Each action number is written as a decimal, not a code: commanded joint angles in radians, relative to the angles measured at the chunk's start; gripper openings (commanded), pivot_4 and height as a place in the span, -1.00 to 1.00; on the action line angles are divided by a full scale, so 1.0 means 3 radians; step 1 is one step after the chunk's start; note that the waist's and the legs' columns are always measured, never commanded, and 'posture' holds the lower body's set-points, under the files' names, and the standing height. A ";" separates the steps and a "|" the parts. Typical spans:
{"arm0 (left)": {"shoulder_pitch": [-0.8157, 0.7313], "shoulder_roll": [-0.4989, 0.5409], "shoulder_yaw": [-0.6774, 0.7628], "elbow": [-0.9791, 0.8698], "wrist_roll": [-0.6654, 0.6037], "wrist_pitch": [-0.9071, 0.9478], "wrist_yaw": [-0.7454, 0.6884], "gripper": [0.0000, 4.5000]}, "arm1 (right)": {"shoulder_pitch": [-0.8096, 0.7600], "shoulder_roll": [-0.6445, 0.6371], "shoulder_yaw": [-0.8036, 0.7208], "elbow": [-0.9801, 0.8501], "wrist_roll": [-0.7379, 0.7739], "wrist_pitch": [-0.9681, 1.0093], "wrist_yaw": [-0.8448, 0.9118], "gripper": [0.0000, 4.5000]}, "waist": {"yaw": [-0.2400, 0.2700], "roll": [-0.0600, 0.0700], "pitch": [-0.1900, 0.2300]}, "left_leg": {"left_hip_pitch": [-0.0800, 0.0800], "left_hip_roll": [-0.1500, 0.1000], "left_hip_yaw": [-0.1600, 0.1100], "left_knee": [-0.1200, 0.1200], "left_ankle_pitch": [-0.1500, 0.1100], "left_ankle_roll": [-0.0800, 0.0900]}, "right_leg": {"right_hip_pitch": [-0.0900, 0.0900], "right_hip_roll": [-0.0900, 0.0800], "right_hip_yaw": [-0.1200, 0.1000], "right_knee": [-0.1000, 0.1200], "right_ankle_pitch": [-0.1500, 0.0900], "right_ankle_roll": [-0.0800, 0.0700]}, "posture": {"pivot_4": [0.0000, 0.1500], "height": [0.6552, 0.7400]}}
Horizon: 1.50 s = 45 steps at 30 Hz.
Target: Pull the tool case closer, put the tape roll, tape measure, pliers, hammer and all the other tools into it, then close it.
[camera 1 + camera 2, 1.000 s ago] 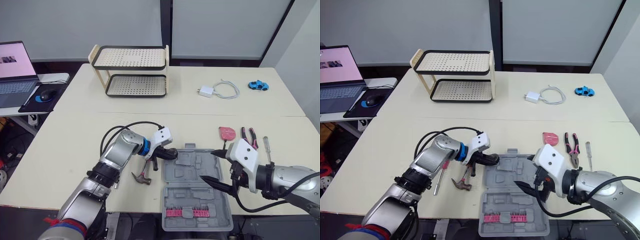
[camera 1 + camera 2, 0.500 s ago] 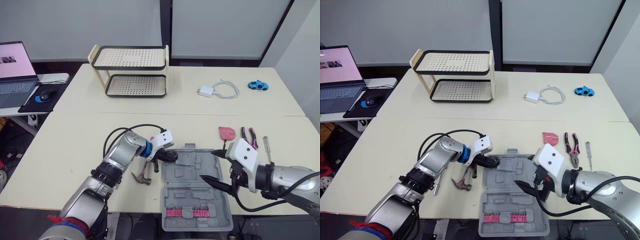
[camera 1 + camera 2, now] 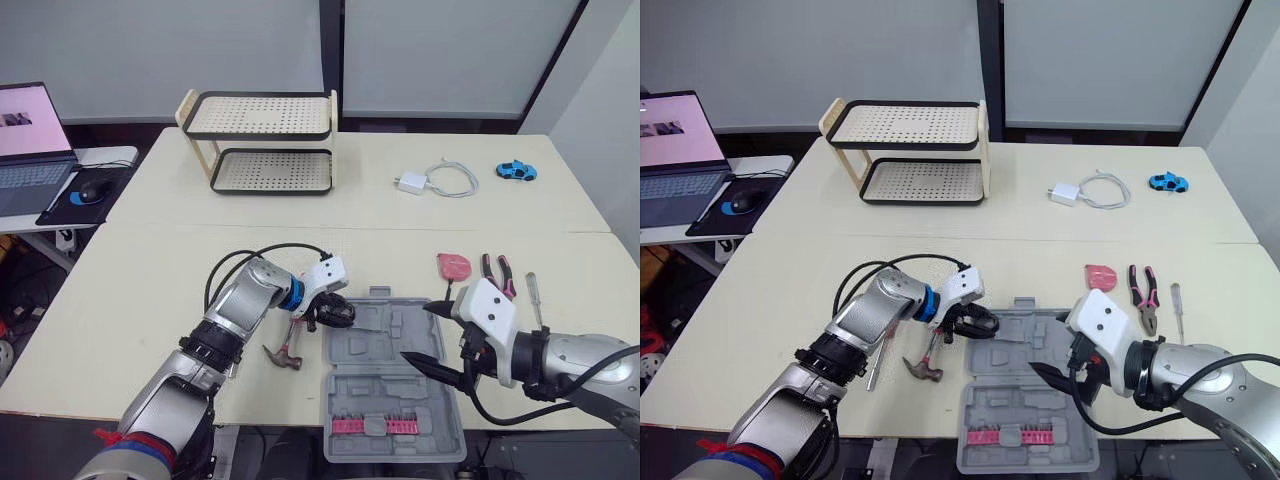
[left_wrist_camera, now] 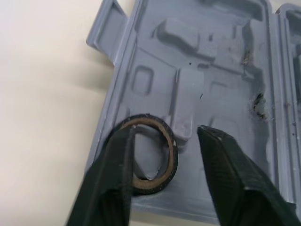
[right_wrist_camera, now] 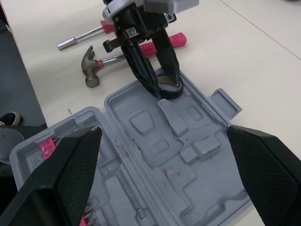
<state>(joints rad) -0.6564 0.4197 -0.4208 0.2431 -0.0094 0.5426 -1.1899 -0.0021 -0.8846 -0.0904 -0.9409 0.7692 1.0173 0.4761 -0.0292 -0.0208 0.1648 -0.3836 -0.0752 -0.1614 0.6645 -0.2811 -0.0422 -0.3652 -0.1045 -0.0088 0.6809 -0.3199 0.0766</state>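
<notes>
Table (image 3: 150,270): carries everything; the work sits at its near edge.
Rack (image 3: 262,140): far back, well apart from the work, no hindrance.
Case (image 3: 385,400): open flat at the near edge between both arms, within reach, pockets up; pink bits (image 3: 370,426) line its near half.
Laptop (image 3: 30,140): on a side desk, far left, out of play.
Right gripper (image 3: 415,332): fingers spread wide and empty, hovering over the case's right side, probably ready for the tools on its side.
Left gripper (image 4: 165,131): over the case's far left corner, fingers apart astride the roll. A gap shows at one finger, so I judge the roll is let go, not gripped.
Hammer (image 5: 92,74): on the table just left of the case, with a driver (image 5: 80,40) beside it; likely the left arm's next picks.
Pliers (image 3: 497,270): right of the case, between the tape measure (image 3: 454,266) and a screwdriver (image 3: 533,295), all clear to reach.
Charger (image 3: 435,182), toy car (image 3: 517,171): far off, not tools.
Roll (image 4: 170,157): inside the case at its left edge, tilted against a ridge; left like that, it could stop the lid.
</notes>
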 commanded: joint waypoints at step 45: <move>0.0242 -0.0286 0.0317 0.1029 -0.0078 -0.1759 0.0192 -0.68 | 0.0049 0.0000 0.0002 -0.0111 -0.0161 -0.0157 0.0062 1.00 | 0.0001 0.0000 0.0000 | 0.0001 -0.0002 0.0000 0.0000 0.0000 0.0000 | 0.0002 -0.0004 -0.0002 -0.0001 0.0000 0.0000 | 1.00 1.00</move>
<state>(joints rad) -0.5783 0.3398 -0.3188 0.5394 -0.0471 0.0482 -1.1423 0.0248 -0.8861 -0.0771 -0.9418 0.7115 0.9780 0.4957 -0.0288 -0.0209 0.1647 -0.3832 -0.0758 -0.1613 0.6644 -0.2810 -0.0422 -0.3647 -0.1056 -0.0095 0.6807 -0.3199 0.0766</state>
